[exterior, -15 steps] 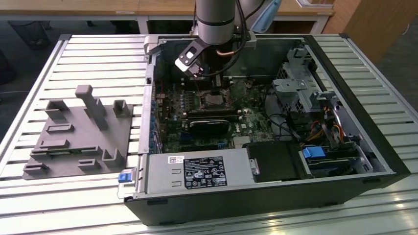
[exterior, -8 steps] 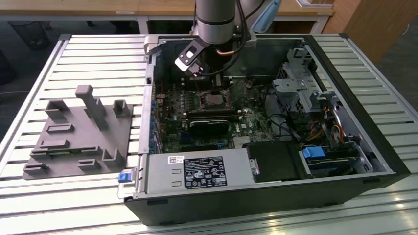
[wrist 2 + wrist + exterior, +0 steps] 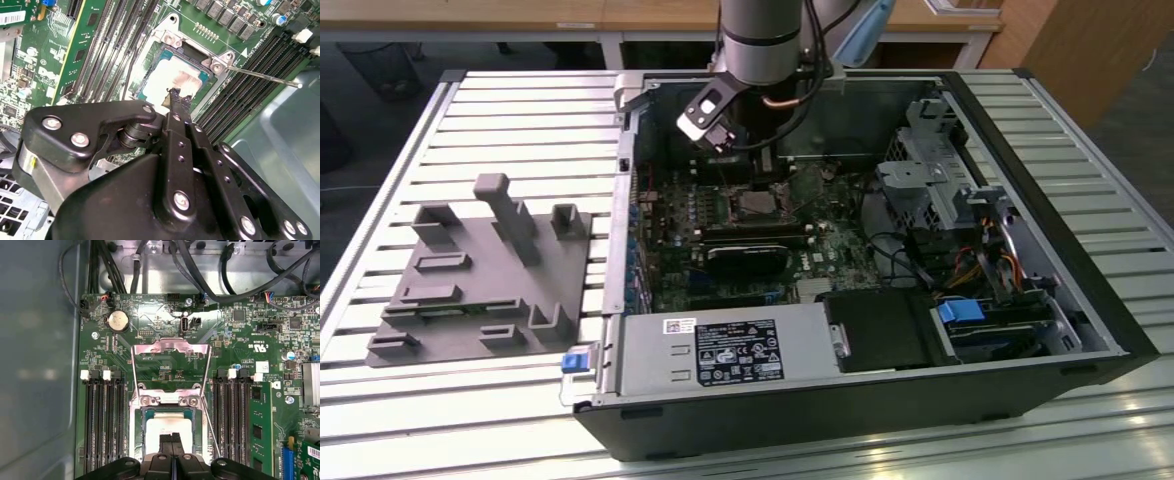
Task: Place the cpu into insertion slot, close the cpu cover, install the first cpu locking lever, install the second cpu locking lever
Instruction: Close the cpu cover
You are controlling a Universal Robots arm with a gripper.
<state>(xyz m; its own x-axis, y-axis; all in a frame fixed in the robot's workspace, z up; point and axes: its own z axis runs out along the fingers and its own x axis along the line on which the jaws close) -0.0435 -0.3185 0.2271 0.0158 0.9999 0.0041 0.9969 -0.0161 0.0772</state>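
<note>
We judged the first step about done: the cpu (image 3: 170, 80) lay flat in the insertion slot (image 3: 165, 401), and the gripper (image 3: 172, 438) hung just above it, jaws clenched together on nothing we could see. The cpu cover (image 3: 170, 346) stood swung open behind the slot. A locking lever (image 3: 265, 76) jutted free beside it, so closing and latching remained.
</note>
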